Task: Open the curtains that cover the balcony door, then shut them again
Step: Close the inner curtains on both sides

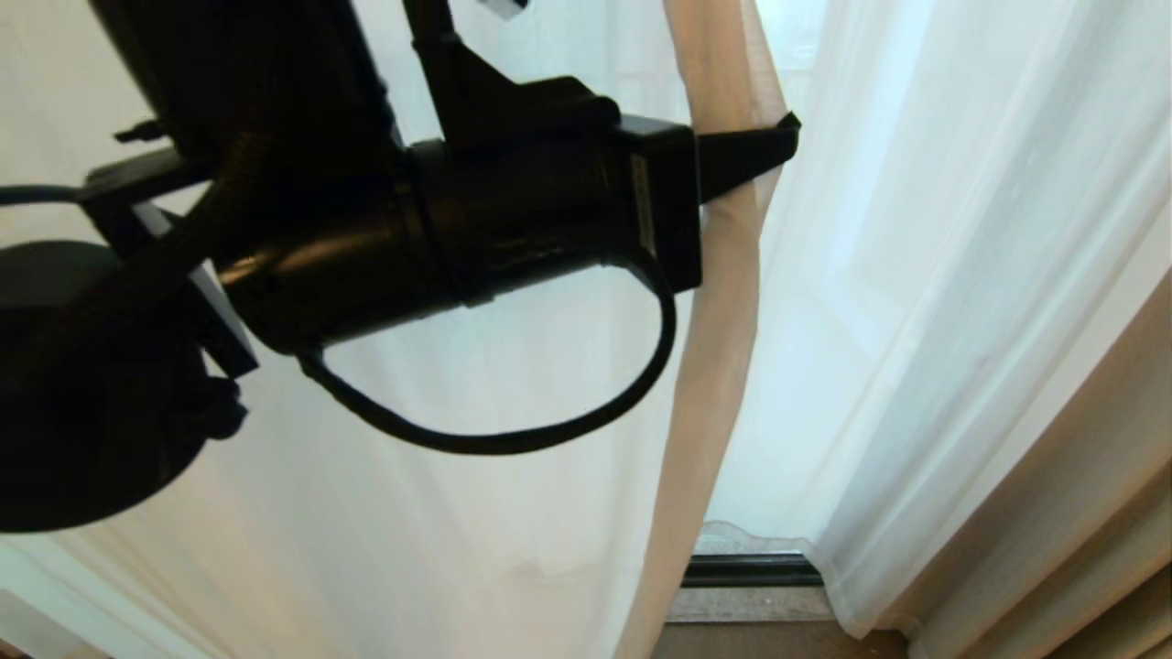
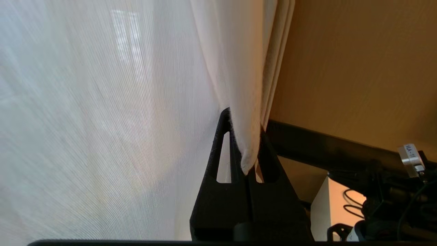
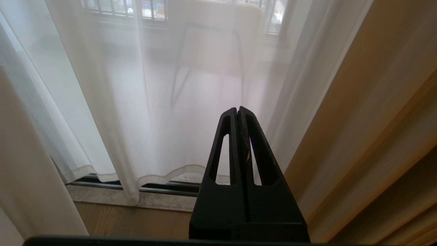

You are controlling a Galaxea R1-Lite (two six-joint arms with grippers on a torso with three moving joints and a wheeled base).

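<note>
Plainly, the curtains are thin white sheers, bright with daylight and falling in soft vertical folds to a wavy hemmed bottom. In the head view one panel fills the left and middle of the picture and another hangs toward the right, with a bunched, tan-tinted edge running down between them. The left gripper reaches across from the left on its dark arm, its fingers clamped on that bunched edge high up. Below, between the two hems, a short stretch of the dark door track shows above the stone sill.

Up close, the left wrist view gives what the head view cannot: the folded sheer edge is pinched between the two black fingers, with the fabric's fine weave plain beside them and a tan surface beyond.

Only the right wrist view shows the right gripper, its fingers pressed together on nothing, pointing at the sheers from low down near the thicker beige drape. Through the fabric it also shows a chair and the balcony railing outside. The hems hang just over the track at the sill's inner edge, above wooden floor.
</note>
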